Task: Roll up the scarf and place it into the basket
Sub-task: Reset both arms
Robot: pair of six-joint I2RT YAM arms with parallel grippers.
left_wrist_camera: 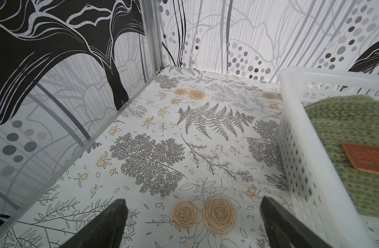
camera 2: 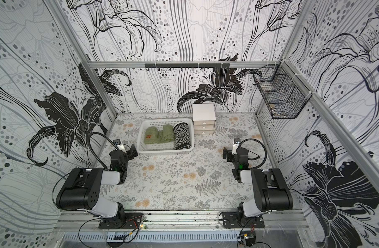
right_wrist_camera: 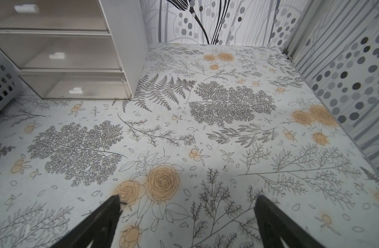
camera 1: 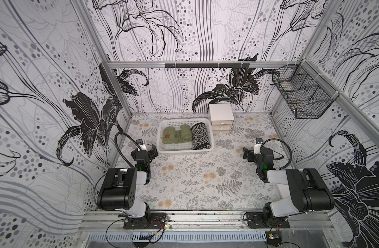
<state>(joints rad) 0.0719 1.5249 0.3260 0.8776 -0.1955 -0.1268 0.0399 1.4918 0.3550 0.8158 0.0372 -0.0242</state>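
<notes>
The floral-printed flat tabletop [camera 1: 184,182] carries the shallow rectangular white perforated plastic basket [camera 1: 184,150] near its far edge. Inside lie a rolled green knitted scarf [camera 1: 173,134] and, beside it, a rolled black-and-white chevron scarf [camera 1: 200,135], so placement appears complete. The left gripper [left_wrist_camera: 192,199] and right gripper [right_wrist_camera: 188,197] sit outside the basket, jaws spread wide and empty, presumably parked clear.

The left arm [camera 1: 117,193], lower left in a top view, and the right arm [camera 1: 313,193], lower right, have blocky black joints and white shells. Each carries a small green light [camera 1: 139,169], a black ribbed hose [camera 1: 124,133] and a black base plate [camera 1: 154,224].
</notes>
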